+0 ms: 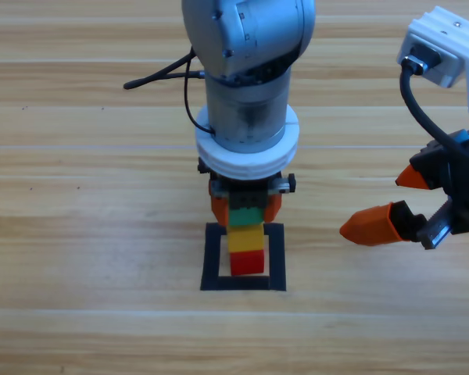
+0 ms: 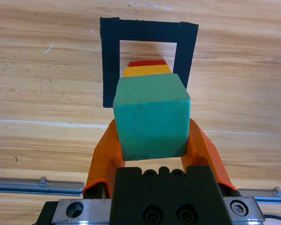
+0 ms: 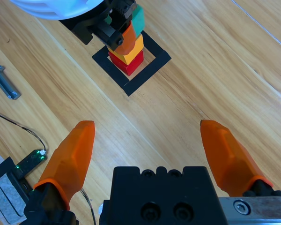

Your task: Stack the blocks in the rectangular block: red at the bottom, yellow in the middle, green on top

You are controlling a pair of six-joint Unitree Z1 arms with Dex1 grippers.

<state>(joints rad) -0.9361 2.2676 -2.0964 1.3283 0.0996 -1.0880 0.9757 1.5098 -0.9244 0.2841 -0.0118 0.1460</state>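
Left tool (image 2: 152, 140): I see it clamped on the green cube (image 2: 152, 117), directly above the stack.
Stack: yellow cube (image 1: 245, 237) on red cube (image 1: 248, 262), inside the tape square (image 1: 213, 258) beneath my tool.
Right tool (image 1: 406, 203): jaws apart, waiting off beside the stack.

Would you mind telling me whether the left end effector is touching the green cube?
Touching. In the left wrist view the left end effector has an orange jaw pressed flat against each side of the green cube, with no gap showing on either side.
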